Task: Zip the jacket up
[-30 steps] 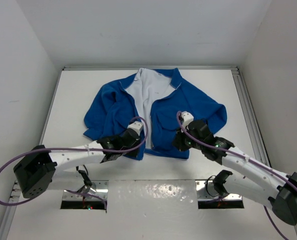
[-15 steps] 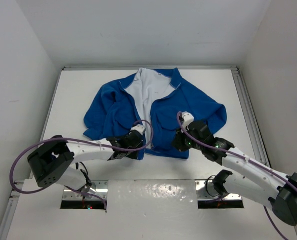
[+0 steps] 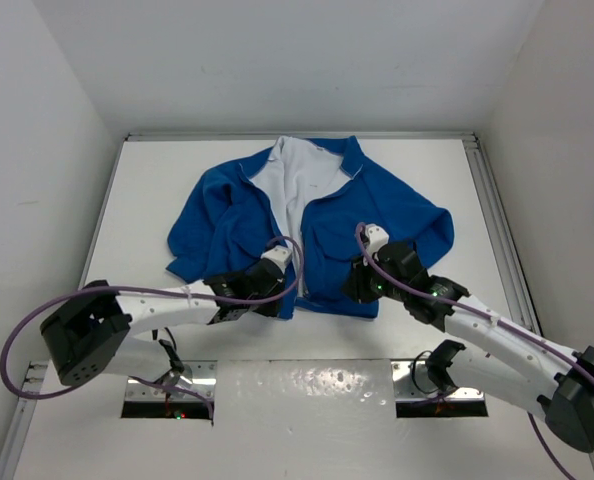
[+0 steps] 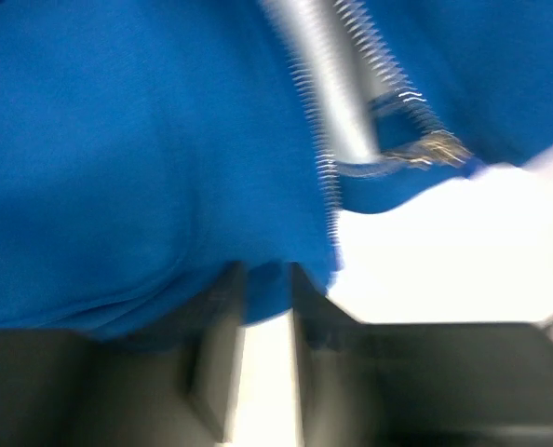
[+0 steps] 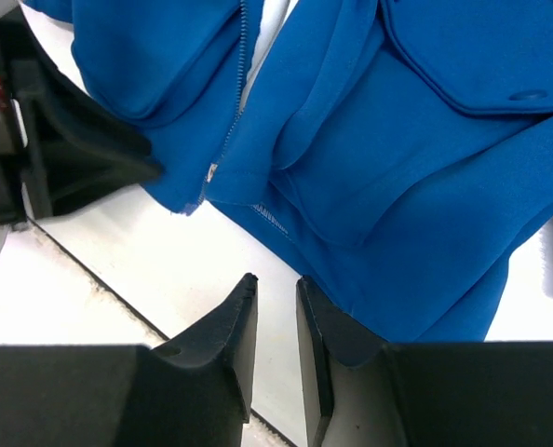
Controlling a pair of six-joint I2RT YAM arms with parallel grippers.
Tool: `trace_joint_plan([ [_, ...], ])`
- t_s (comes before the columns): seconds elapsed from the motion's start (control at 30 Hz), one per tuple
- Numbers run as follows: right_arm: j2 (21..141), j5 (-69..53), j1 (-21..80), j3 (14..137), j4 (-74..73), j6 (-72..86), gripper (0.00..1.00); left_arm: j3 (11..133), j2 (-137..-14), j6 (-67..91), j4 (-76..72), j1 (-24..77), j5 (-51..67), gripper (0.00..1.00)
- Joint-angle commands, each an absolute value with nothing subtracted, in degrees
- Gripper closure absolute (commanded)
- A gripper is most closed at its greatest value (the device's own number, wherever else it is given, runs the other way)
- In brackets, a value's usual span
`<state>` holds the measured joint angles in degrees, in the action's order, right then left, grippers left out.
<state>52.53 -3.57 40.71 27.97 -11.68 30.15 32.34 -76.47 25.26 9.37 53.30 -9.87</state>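
Observation:
The blue jacket lies flat on the table, its front open and the white lining showing. My left gripper is at the bottom hem of the left front panel. In the blurred left wrist view its fingertips are slightly apart at a fold of blue hem, with the silver zipper teeth and slider just beyond. My right gripper sits at the right panel's hem. In the right wrist view its jaws stand a narrow gap apart and empty over the bare table, beside the hem.
The white table is walled on three sides, with a metal rail along its right edge. The left gripper's black body shows at the left of the right wrist view, close to the zipper end.
My left gripper has barely moved along the hem, and its arm's elbow has swung. The right arm has not moved.

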Motion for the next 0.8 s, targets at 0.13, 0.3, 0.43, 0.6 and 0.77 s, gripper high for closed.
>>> trace_joint_plan([
  [0.13, 52.64, -4.48, 40.87, 27.86, -8.78, 31.2, 0.76, 32.96, -75.93, 25.4, 6.24, 53.7, -3.25, 0.6],
  [0.3, 52.12, -4.31, 40.87, 27.33, -8.09, 31.47, 0.76, 33.58, -81.38, 24.96, 7.29, 53.79, -4.65, 0.61],
  [0.43, 51.59, -4.04, 40.87, 26.9, -8.53, 31.81, 0.76, 32.87, -83.58, 25.49, 7.82, 53.79, -10.63, 0.73],
  [0.6, 51.07, -3.61, 40.96, 27.34, -9.41, 31.46, 0.76, 31.2, -85.96, 26.01, 4.92, 53.79, -10.11, 1.0],
  [0.77, 50.71, -3.43, 40.87, 27.42, -9.67, 31.81, 0.76, 29.97, -83.24, 26.63, 4.04, 53.79, -10.98, 1.0],
])
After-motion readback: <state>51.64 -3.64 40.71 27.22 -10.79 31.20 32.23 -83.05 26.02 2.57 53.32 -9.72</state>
